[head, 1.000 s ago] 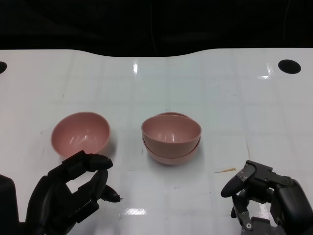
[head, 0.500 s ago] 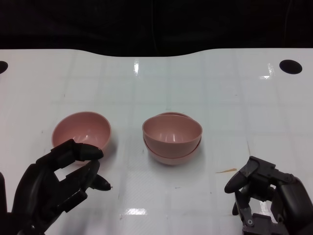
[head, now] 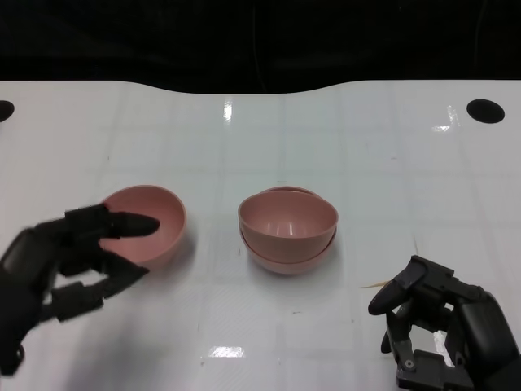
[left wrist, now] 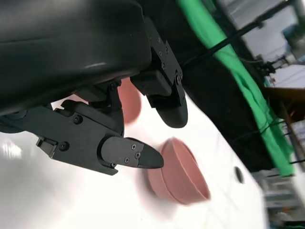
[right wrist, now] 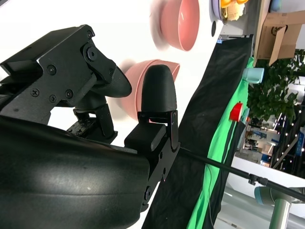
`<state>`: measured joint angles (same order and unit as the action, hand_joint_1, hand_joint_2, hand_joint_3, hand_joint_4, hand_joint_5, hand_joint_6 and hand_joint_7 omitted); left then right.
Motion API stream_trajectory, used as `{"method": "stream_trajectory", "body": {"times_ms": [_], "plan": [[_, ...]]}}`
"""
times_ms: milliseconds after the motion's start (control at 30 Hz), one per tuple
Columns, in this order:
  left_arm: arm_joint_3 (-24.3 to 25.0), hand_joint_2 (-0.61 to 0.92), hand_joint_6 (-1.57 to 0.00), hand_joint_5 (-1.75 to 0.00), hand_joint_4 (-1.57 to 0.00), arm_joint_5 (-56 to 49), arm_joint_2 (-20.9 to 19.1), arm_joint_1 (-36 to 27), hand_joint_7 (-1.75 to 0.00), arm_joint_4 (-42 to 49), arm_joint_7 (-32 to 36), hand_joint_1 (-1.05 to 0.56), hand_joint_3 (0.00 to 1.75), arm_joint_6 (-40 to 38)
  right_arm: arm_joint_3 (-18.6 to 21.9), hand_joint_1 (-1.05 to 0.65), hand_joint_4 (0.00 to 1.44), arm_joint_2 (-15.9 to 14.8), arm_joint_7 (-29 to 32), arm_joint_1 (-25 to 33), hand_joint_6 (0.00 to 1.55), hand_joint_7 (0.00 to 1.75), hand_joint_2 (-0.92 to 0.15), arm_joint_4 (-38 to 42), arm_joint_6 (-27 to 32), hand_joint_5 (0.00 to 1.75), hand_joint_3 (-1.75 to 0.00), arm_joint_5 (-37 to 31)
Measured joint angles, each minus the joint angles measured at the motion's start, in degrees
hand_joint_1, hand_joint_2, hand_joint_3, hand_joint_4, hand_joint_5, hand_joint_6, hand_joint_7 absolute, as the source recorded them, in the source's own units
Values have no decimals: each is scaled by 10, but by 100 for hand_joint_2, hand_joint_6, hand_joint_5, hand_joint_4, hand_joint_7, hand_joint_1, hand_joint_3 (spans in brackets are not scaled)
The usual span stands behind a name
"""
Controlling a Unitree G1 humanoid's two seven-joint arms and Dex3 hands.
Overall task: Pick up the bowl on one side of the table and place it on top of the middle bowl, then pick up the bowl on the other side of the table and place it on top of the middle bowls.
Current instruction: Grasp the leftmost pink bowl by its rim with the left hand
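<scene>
A single pink bowl (head: 155,220) stands at the table's left; it also shows far off as the pink bowl (right wrist: 178,23). In the middle sit two nested pink bowls (head: 287,228), seen again as the stack (left wrist: 180,177) and the stack (right wrist: 127,93). My left hand (head: 65,265) reaches to the single bowl's near left rim, upper fingers (head: 122,224) over the rim and the lower ones below it, fingers apart and not plainly gripping. My right hand (head: 444,326) hangs low at the front right, loosely curled and holding nothing, well apart from the stack.
The white table (head: 366,147) has a round black hole (head: 485,110) at the far right and another at its far left edge. A small yellowish sliver (head: 376,284) lies on the table near my right hand. Beyond the far edge it is dark.
My left hand has moved left and forward from the front of the table up to the single bowl's near rim. The right hand has hardly moved. No bowl has moved.
</scene>
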<state>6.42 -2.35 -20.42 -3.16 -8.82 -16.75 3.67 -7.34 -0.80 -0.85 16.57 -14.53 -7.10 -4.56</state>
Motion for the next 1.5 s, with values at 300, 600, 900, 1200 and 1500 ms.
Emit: {"method": "stream_trajectory", "body": {"times_ms": [300, 600, 900, 1200, 1500], "plan": [[-33, 87, -63, -51, -50, -189, -61, 44, -1, 9, 45, -48, 0, 42, 4, 2, 80, 1, 0, 1, 72, 140, -43, -2, 1, 157, -133, -1], [-91, 86, -57, -31, -53, -325, -91, 68, 0, 17, 53, -55, 0, 30, 4, 1, 80, 4, 0, 1, 72, 140, -43, -4, 7, 156, -132, -4], [-145, 87, -54, -25, -54, -391, -96, 105, 0, 38, 32, -59, 0, -12, 5, 1, 79, 5, 1, 1, 72, 138, -44, -5, 7, 156, -131, -4], [-202, 89, -51, -17, -54, -450, -95, 139, 0, 99, 28, -62, 0, -49, 5, 1, 80, 5, 1, 1, 73, 138, -43, -7, 7, 155, -132, -4], [-248, 88, -53, -14, -62, -496, -83, 175, -1, 161, 51, -58, 0, -79, 4, 1, 80, 6, 1, 2, 73, 137, -43, -8, 8, 156, -132, -5]]}}
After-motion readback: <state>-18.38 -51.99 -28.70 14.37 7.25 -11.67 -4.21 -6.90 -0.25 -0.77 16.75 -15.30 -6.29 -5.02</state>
